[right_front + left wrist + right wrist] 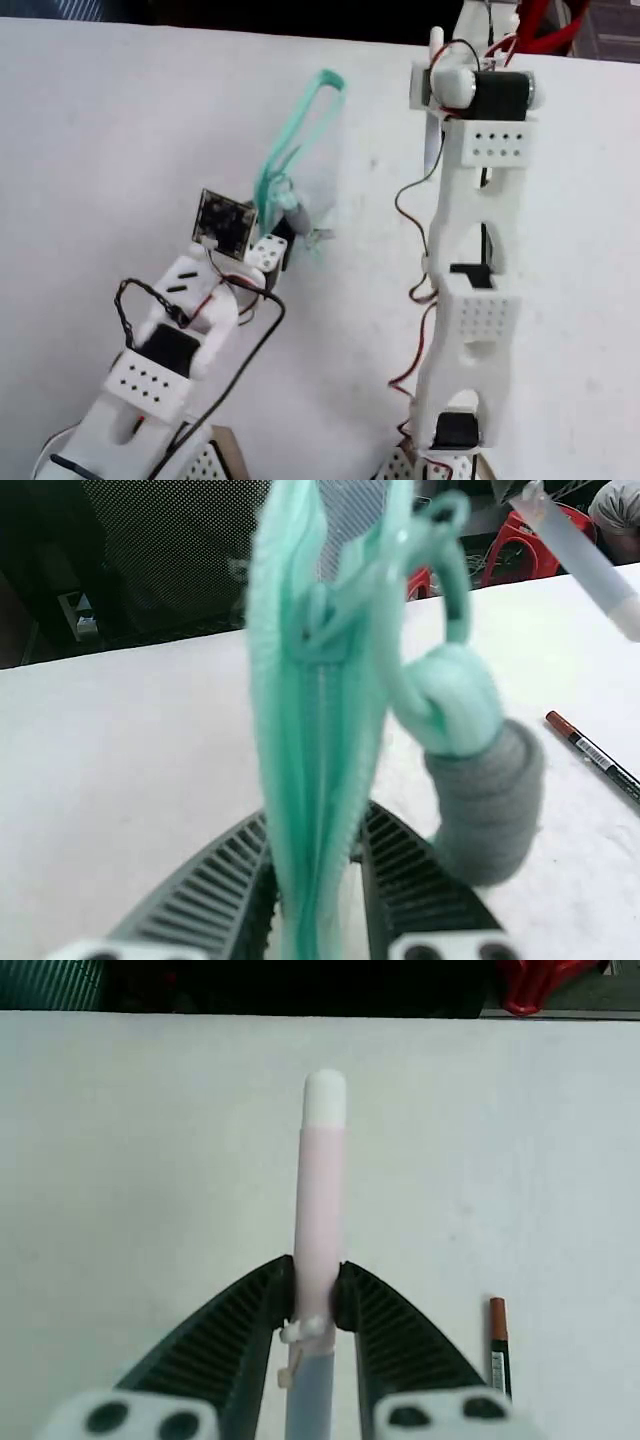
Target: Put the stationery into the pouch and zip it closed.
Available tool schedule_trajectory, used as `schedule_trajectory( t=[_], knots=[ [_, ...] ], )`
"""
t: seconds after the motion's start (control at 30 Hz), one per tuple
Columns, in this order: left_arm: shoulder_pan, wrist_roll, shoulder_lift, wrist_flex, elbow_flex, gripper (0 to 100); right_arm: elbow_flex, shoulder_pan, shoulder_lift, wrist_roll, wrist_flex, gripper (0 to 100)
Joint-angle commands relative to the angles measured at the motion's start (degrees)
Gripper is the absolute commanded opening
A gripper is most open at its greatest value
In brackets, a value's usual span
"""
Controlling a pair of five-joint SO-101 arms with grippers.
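High view: the left claw is clenched on the near end of the green pouch, which stands on edge on the tabletop. To the pouch's right, well apart, the right claw is clamped on a pink pen.

Left wrist view: the jaws pinch the pouch's zip seam. The zip pull hangs just beside the pouch. A brown-capped pen lies on the tabletop beyond the pouch.

Right wrist view: the jaws grip the pink pen mid-barrel, with its white cap pointing away.

Assessment: the pouch looks soft, light and floppy, so its mouth will probably sag unless it is held near the zip end. The pens appear stiff, light and smooth. A mid-barrel hold suits them, though they could pivot or slip.
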Motion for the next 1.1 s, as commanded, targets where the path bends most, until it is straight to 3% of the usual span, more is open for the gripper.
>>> schedule_trajectory(
  t=[0.0, 0.27, 0.43, 0.6, 0.77, 1.07],
  knots=[
    [-0.48, 0.09, -0.22, -0.62, -0.97, 10, 10.37, -1.1, -13.76, 0.44, 0.22, 1.7],
    [-0.48, 0.09, -0.22, -0.62, -0.88, 10, 31.65, -7.43, -38.73, 0.7, -1.01, 1.8],
    [-0.48, 0.09, -0.22, -0.62, -0.79, 10, 46.77, -7.25, -51.38, 0.7, -8.22, 1.8],
    [-0.48, 0.09, -0.22, -0.62, -0.79, 10, 65.85, -7.69, -65.01, 0.79, -20.7, 1.8],
    [-0.48, 0.09, -0.22, -0.62, -0.79, 10, 80.79, -7.96, -78.73, 0.44, -39.78, 1.8],
    [-0.4, 0.09, -0.22, -0.62, -0.7, 10, 84.57, -20.53, -80.31, 0.79, -65.27, 1.7]
  ],
)
